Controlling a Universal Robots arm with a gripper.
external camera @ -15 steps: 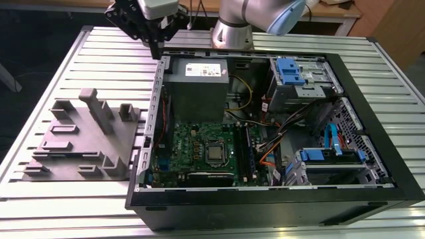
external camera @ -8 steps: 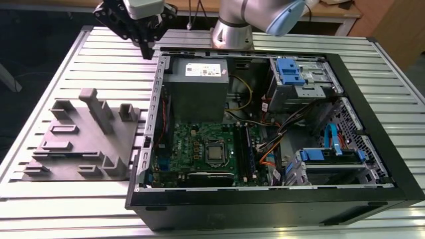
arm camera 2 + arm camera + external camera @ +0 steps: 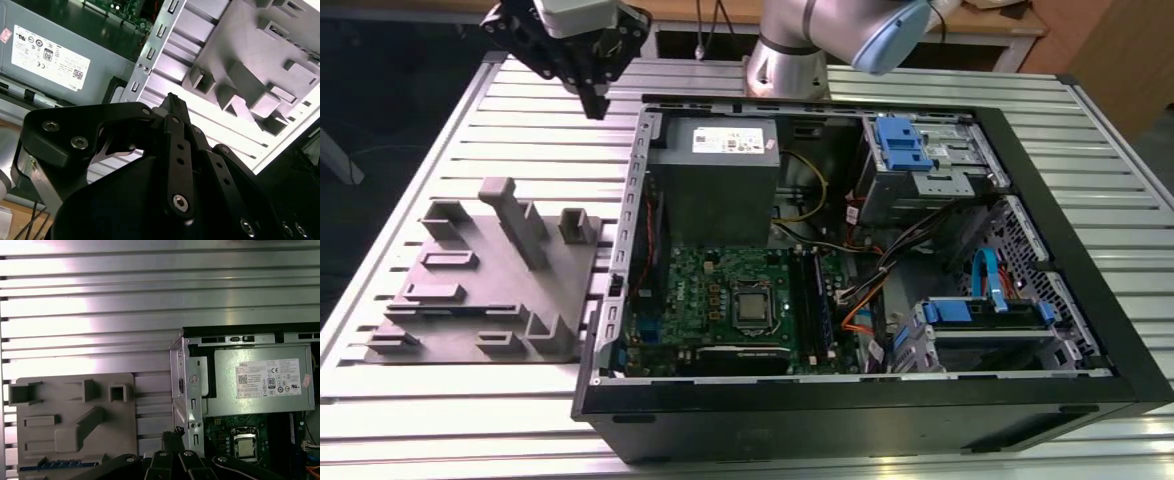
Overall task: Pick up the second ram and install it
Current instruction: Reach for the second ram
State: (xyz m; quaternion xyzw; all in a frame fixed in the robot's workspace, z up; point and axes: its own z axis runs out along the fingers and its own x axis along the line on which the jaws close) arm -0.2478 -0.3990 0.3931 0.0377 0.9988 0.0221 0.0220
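Observation:
My gripper (image 3: 595,100) hangs above the slatted table, off the open computer case's far corner at the exterior view's left. Its black fingers (image 3: 172,102) are pressed together with nothing between them, and their tips (image 3: 172,435) also appear in the first wrist view. A thin blue strip (image 3: 60,463), which looks like the second ram, lies along the grey fixture (image 3: 70,420) beside the case. The green motherboard (image 3: 720,300), with its long black slots (image 3: 803,300), lies inside the case, well away from the gripper.
The grey power-supply box (image 3: 716,175) sits at the case's far end, close to the gripper. The grey fixture (image 3: 480,280) has tall upright posts (image 3: 520,220). Cables and blue drive brackets (image 3: 903,140) fill the case's right side. The arm's base (image 3: 787,60) stands behind the case.

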